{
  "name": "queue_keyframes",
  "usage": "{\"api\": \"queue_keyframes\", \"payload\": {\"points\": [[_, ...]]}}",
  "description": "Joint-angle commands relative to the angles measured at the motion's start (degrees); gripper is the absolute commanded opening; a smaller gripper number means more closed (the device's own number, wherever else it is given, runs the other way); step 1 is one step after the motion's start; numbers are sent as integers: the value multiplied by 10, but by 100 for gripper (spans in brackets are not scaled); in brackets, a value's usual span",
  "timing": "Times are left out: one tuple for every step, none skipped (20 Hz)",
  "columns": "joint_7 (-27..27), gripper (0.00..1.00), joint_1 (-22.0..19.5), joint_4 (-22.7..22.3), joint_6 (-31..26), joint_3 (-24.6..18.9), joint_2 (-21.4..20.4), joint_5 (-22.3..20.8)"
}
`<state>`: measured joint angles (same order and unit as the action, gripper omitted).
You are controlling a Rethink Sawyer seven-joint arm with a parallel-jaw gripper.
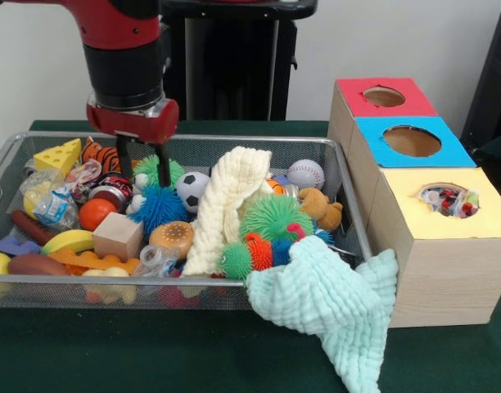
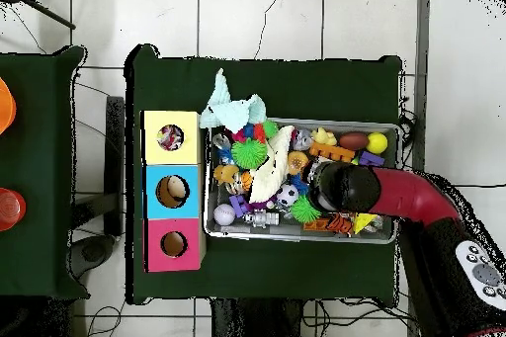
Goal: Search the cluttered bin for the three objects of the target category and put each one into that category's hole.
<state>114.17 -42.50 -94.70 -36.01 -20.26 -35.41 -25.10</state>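
Gripper [image 1: 142, 158] sits upper left of the front view, two black fingers [image 1: 124, 155] spread apart, nothing between them. Tips are down at clutter level, over the green spiky ball [image 1: 152, 169] and just left of the soccer ball [image 1: 191, 189]. In the overhead view the arm's head hides the tips.

Step, as I read it: search/pick phase, reaching into the wire bin [image 1: 351, 201], no grasp made yet. Target category isn't stated, so I can't tell which object is the target. Balls are one candidate set: soccer ball, baseball [image 1: 305, 173], orange ball [image 1: 97, 213], all still in the bin.

Next move needs: choose one item, centre the open fingers on it, close, lift clear of the cream knit cloth [image 1: 227, 209], carry right to the boxes.

Counts:
- boxes with holes: 3, red [image 1: 359, 104], blue [image 1: 455, 151], yellow [image 1: 488, 217]
- yellow hole [image 1: 448, 198] already has something in it; contents unclear
- cloths: 2, cream one in the bin, mint cloth [image 1: 336, 311] draped over the bin's front right corner
- spiky balls: at least 5 visible
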Motion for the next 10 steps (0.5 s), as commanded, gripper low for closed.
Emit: {"api": "queue_keyframes", "payload": {"points": [[-103, 100, -36, -57, 3, -30, -1, -41], [-100, 100, -41, -63, 6, -28, -3, -44], [-98, 100, -45, -65, 8, -28, -1, -47], [-95, 100, -49, -70, 11, -26, -2, -50], [-94, 100, -54, -73, 12, -26, -3, -52], [-92, 100, -59, -78, 14, -25, -5, -55], [-90, 100, -62, -83, 17, -24, -6, -59], [-85, 100, -65, -88, 20, -22, -9, -62], [-83, 100, -69, -91, 21, -20, -8, -66], [-78, 100, -71, -96, 24, -17, -8, -69]]}}
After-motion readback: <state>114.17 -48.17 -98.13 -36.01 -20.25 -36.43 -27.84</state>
